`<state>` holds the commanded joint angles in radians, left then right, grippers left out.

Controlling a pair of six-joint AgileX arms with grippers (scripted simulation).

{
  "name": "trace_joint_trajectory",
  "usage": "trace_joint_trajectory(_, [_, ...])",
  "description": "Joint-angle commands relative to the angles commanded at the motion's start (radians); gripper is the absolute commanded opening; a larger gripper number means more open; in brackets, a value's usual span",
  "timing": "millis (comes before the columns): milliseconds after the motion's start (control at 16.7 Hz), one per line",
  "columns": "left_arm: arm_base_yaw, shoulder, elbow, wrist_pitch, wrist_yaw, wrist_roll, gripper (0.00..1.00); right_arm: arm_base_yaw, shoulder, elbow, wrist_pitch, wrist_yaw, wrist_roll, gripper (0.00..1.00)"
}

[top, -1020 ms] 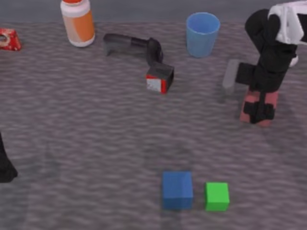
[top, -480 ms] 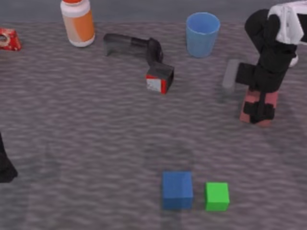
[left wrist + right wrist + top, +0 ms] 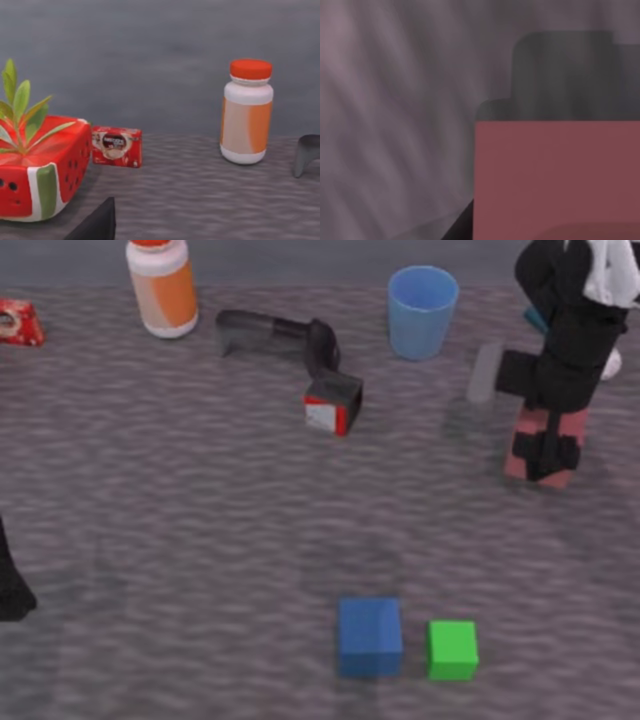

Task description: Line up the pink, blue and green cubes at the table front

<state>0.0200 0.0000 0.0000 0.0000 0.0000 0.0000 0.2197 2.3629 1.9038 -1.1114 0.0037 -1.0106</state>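
Small red box: white logo lettering, too blurred to read. No other text.

Two robot arms, mostly matte black.
The right arm has rounded black segments, a white upper cover and a blocky black tool; the left arm shows as a black sliver.

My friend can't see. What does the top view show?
The right gripper grips the pink cube at the table's right. The blue cube and green cube sit side by side at the front.
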Motion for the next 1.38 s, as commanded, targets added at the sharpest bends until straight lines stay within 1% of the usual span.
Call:
trace_joint_trajectory(240, [0.0, 0.0, 0.0, 0.0, 0.0, 0.0, 1.0, 0.005, -0.035, 0.082, -0.12, 0.0, -0.001, 0.0])
trace_joint_trajectory(540, [0.0, 0.0, 0.0, 0.0, 0.0, 0.0, 1.0, 0.003, -0.035, 0.089, -0.126, 0.0, 0.002, 0.0])
trace_joint_trajectory(660, [0.0, 0.0, 0.0, 0.0, 0.0, 0.0, 1.0, 0.037, -0.03, 0.101, -0.133, 0.0, 0.022, 0.0])
trace_joint_trajectory(780, [0.0, 0.0, 0.0, 0.0, 0.0, 0.0, 1.0, 0.113, -0.02, 0.125, -0.146, 0.001, 0.065, 0.0])
trace_joint_trajectory(900, [0.0, 0.0, 0.0, 0.0, 0.0, 0.0, 1.0, 0.218, -0.008, 0.154, -0.165, 0.001, 0.127, 0.0])
trace_joint_trajectory(1260, [0.0, 0.0, 0.0, 0.0, 0.0, 0.0, 1.0, 0.619, 0.024, 0.233, -0.229, -0.003, 0.355, 0.0])
trace_joint_trajectory(1380, [0.0, 0.0, 0.0, 0.0, 0.0, 0.0, 1.0, 0.724, 0.025, 0.254, -0.241, -0.002, 0.421, 0.0])
